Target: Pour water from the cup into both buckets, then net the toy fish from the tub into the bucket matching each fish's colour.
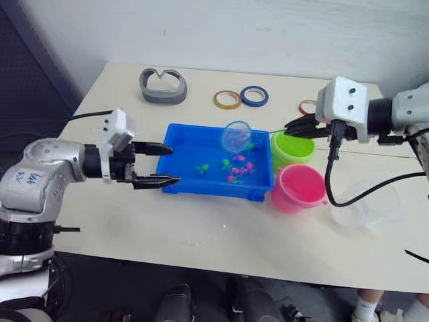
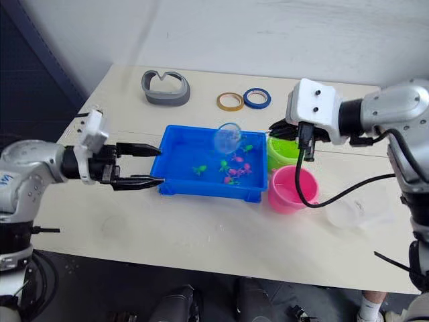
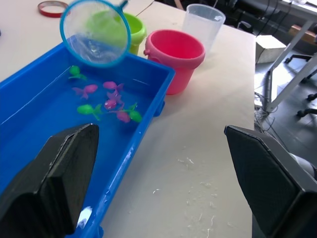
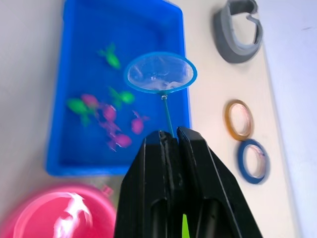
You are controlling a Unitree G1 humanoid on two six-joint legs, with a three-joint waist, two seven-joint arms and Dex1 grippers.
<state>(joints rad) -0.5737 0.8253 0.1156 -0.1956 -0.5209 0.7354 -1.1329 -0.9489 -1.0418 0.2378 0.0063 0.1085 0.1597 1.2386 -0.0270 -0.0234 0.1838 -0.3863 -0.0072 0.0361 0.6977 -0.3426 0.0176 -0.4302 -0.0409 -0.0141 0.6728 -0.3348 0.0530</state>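
The blue tub (image 1: 214, 190) sits mid-table, holding water and several pink and green toy fish (image 1: 238, 168). My right gripper (image 1: 295, 126) is shut on the thin handle of the net (image 1: 236, 136), whose blue hoop hangs tilted above the tub's far right part; its mesh looks empty. Just right of the tub stand the green bucket (image 1: 293, 149) and, nearer, the pink bucket (image 1: 299, 188). The clear cup (image 1: 365, 201) lies right of the pink bucket. My left gripper (image 1: 161, 164) is open at the tub's left end, one finger over the rim, holding nothing.
A grey curved piece (image 1: 163, 86) lies at the back left. A yellow tape ring (image 1: 227, 100), a blue one (image 1: 255, 96) and a red one (image 1: 308, 106) lie behind the tub. A black cable (image 1: 332, 174) droops from my right wrist beside the pink bucket.
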